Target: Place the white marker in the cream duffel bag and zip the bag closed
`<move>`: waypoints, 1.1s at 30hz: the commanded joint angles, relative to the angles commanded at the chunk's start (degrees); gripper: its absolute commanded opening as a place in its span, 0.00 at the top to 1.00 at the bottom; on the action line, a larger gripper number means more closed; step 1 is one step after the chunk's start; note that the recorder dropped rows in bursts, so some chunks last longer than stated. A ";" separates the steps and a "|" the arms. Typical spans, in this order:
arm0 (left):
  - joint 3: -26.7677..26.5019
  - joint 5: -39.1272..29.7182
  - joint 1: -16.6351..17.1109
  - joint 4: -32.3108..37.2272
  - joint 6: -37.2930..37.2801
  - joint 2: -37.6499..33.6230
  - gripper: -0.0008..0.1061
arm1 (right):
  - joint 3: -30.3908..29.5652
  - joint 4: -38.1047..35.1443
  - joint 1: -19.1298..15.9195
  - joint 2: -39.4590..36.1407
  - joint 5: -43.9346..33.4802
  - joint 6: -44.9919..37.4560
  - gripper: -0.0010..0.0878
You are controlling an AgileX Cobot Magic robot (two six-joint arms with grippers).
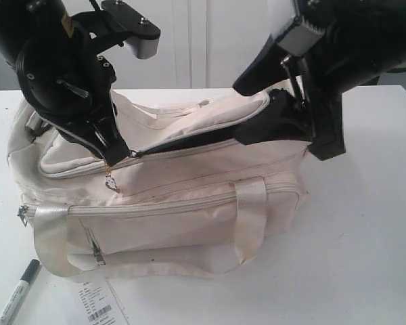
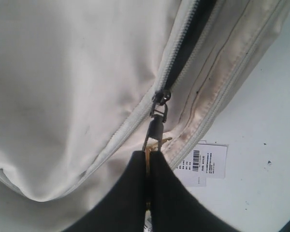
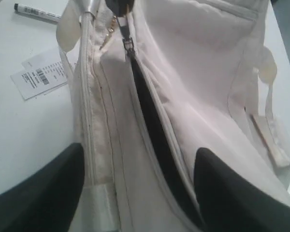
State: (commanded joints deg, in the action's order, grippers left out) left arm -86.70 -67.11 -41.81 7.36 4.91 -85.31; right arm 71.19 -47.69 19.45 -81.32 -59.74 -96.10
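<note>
While left gripper [image 2: 148, 157] pinches zipper pull [image 2: 156, 128], right gripper [image 3: 140, 154] gapes astride cream duffel bag [image 1: 189, 179].

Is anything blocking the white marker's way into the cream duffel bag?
Nothing covers it. The white marker lies on the table beside the cream duffel bag, whose top zip gapes narrowly; the left end effector and right end effector crowd that slit's ends.

nothing legible in any view. white barcode label [image 2: 205, 162] lies flat on the bench [image 2: 266, 125] just beside the cream duffel bag [image 2: 63, 96]: it has a barcode plus lines of small print, too blurry to read. white marker [image 3: 36, 13] barrel carries dark print, also unreadable.
</note>
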 joint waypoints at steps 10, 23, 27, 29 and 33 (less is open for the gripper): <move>0.00 -0.49 0.00 0.00 0.00 0.00 0.99 | 0.00 -1.19 4.55 -5.80 6.49 -5.29 0.22; 0.00 -0.49 0.00 0.00 0.00 0.00 0.99 | 0.00 -1.26 5.87 -13.65 15.22 -7.55 0.37; 0.00 -0.49 0.00 0.00 0.00 0.00 0.99 | 0.00 -1.03 5.87 -13.68 15.32 -9.25 0.89; 0.00 -0.49 0.00 0.00 0.00 0.00 0.99 | 0.00 -0.27 5.87 -13.68 15.32 -9.25 0.99; 0.00 -1.08 0.00 0.14 0.30 0.00 0.99 | 0.00 -0.03 5.87 -13.68 15.10 -9.25 0.99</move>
State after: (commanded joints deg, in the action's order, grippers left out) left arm -86.70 -68.19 -41.81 7.50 5.21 -85.31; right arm 71.19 -47.72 25.32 -95.00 -44.64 -105.35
